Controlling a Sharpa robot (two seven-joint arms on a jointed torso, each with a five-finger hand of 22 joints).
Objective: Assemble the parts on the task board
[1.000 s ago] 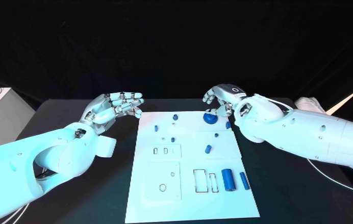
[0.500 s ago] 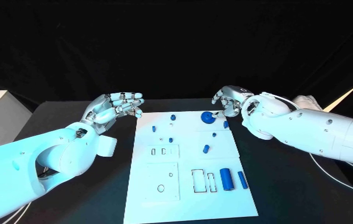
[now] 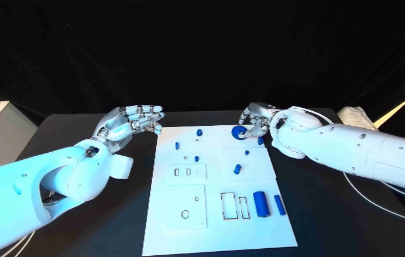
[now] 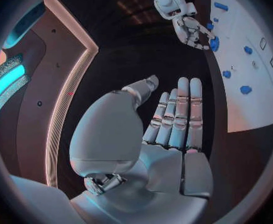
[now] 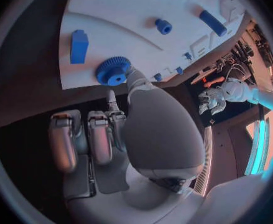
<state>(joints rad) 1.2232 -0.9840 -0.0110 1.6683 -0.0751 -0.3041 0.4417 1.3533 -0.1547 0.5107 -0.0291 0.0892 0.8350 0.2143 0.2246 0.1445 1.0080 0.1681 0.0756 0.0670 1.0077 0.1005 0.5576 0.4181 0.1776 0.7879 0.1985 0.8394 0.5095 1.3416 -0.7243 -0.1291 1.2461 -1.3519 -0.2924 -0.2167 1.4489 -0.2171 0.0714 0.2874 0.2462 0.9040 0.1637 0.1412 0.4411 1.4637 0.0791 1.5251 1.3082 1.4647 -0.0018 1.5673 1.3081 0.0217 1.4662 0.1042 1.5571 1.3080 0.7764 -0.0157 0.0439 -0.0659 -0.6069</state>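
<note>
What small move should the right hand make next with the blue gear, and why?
Probably close the fingers on the gear for a firm hold before moving it. The right hand is at the gear near the board's far right corner, fingertips touching it, but a firm hold isn't evident. The left hand hovers open beside the board.

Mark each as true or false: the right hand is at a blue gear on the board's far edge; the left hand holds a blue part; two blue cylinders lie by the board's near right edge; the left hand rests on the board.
1. The right hand touches the blue gear near the far edge of the task board: true.
2. The left hand holds a blue part: false, it holds nothing.
3. Two blue cylinders lie near the board's near right edge: true.
4. The left hand rests on the board: false, it hovers beside the far left corner.
</note>
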